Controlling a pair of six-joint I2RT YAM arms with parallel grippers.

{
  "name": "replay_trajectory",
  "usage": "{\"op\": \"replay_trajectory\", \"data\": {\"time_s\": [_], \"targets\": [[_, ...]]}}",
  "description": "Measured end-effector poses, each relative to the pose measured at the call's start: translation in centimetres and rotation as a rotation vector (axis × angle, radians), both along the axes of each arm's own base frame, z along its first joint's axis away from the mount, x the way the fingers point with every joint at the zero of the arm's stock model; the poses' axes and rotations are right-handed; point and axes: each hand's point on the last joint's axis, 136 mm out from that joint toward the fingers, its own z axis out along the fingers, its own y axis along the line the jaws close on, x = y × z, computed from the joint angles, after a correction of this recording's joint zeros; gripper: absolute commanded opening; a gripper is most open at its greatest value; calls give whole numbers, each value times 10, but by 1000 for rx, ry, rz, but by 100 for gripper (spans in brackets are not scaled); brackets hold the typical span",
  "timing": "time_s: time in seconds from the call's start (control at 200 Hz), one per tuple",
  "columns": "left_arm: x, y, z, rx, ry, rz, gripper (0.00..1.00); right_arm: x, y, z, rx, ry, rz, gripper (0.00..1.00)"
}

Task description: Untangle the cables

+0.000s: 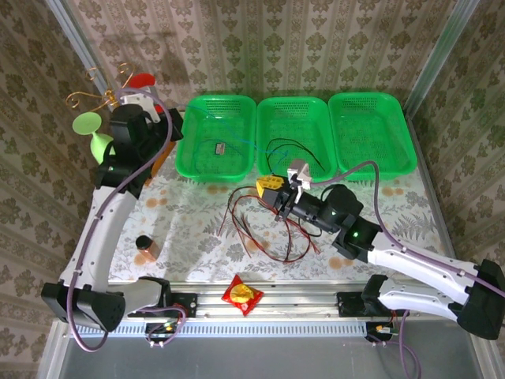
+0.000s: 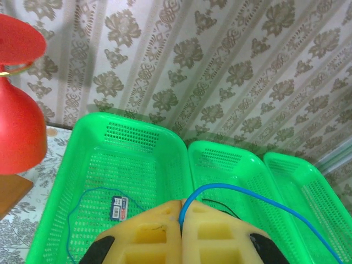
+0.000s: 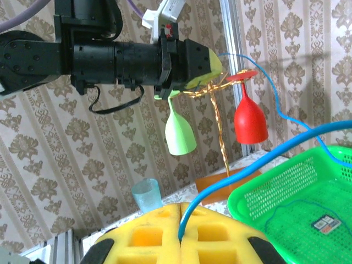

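Cables in red and black [image 1: 272, 233] lie knotted on the table [image 1: 197, 229], just on the near side of the right gripper [image 3: 180, 213]. Its jaws are fully closed on a blue cable [image 2: 220, 186], pinched between the yellow pads. Hazard: a low sideways sweep of this arm can snag the knot and pull it tighter.

Beyond, the blue cable rises in a slack curve to the left gripper [image 2: 181, 213], whose jaws are likewise clamped shut on it. Hazard: moving the arms too far apart uses up the slack, and the thin wire then slips from one set of pads or is strained.

One run of the blue cable and a small tag [image 2: 118, 208] rest in the left basket [image 2: 137, 137]; a hard pull can whip them out. A black cable [image 1: 296, 148] lies in the middle basket.

Farthest back, a red glass [image 3: 250, 118] and a green glass [image 3: 179, 135] hang near the left gripper. Hazard: a taut or swinging cable can catch and topple them.
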Motion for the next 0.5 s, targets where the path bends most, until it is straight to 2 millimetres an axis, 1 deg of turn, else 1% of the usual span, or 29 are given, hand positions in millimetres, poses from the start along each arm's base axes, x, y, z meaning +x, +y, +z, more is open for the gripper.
{"op": "replay_trajectory", "data": {"time_s": [0.08,0.185,0.25,0.325,0.355,0.405,0.5], "targets": [[4,14,1,-7,-4,31,0,3,-11,-5,-19,21,-20,0],[8,40,-3,-21,-1,96,0,20,-32,-14,-36,80,-89,0],[7,54,-11,-28,12,133,0,35,-45,-27,-51,143,-137,0],[8,57,-16,-39,23,141,0,52,-53,-47,-83,226,-176,1],[9,56,-17,-46,22,136,0,59,-52,-55,-100,262,-186,2],[14,54,-15,-60,14,132,0,72,-45,-70,-140,338,-189,3],[30,49,-7,-89,-2,122,0,97,-23,-80,-185,425,-175,5]]}}
